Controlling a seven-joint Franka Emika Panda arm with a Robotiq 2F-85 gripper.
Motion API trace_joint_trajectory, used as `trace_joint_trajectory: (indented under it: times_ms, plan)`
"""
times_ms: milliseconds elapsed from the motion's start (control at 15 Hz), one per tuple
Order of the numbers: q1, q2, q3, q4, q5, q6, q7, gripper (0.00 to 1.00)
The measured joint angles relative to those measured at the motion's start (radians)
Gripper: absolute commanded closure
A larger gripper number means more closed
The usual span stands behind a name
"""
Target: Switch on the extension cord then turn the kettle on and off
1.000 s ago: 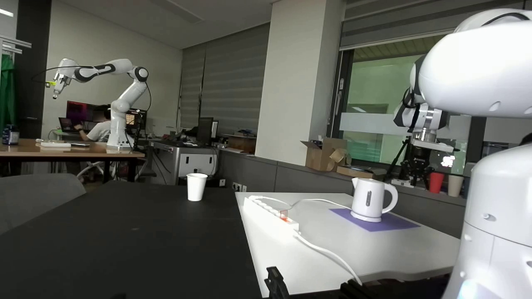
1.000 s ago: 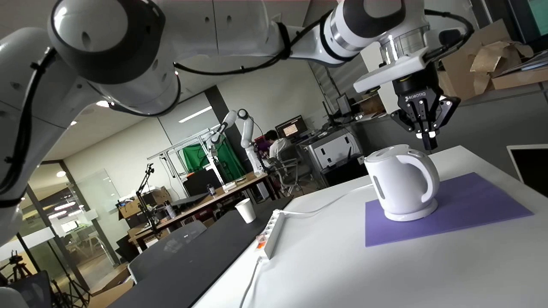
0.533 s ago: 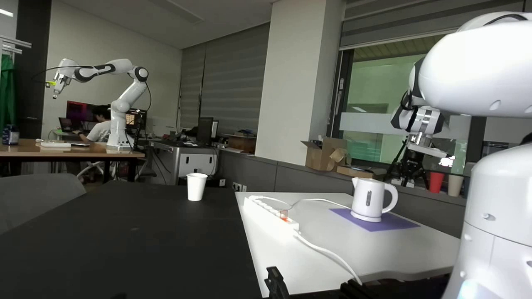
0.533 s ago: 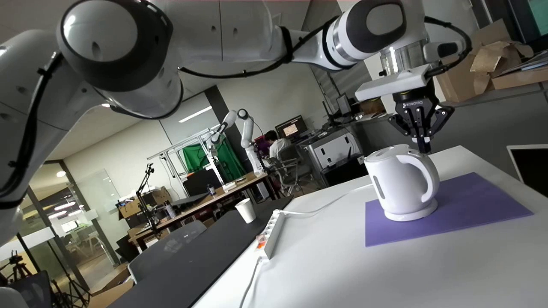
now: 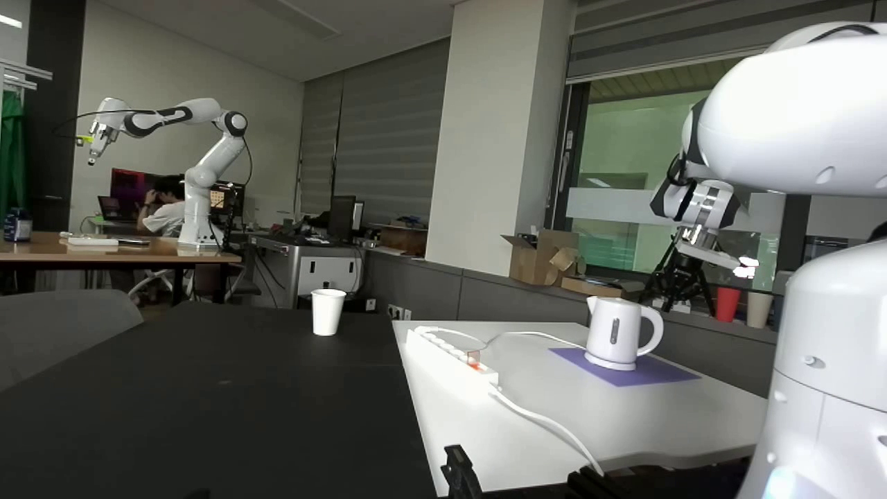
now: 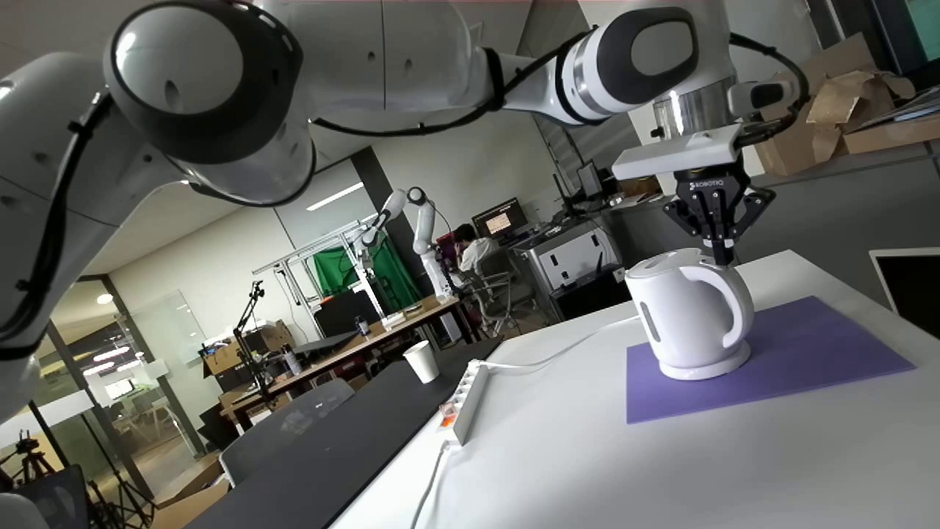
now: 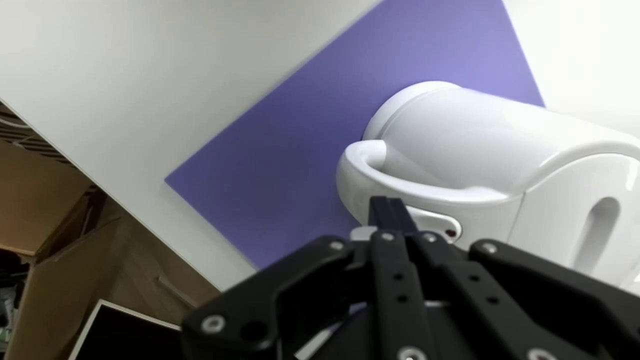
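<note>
Only the wrist view catches the kettle's (image 7: 480,140) red-dotted switch (image 7: 434,221), 4 o'clock from the gripper (image 7: 387,204) (pinched together, holding zip); purple mat (image 7: 285,155), white table (image 7: 150,75), box (image 7: 55,300) around 8 o'clock.

The black, jointed Robotiq gripper (image 6: 722,256) points down with fingers together, its tips just behind the top of the squat, glossy white kettle (image 6: 677,325) (contact cannot be told from here). The kettle stands upright on a flat purple sheet (image 6: 815,353); well apart on the white tabletop (image 6: 565,448) lies a long, slim white power strip (image 6: 468,402).
</note>
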Motion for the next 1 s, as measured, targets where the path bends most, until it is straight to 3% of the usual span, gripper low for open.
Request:
trace_joint_trajectory:
  times_ms: [1000]
  plan:
    - [-0.005,0.019,0.007,0.000,0.010,0.014,-0.022,1.00]
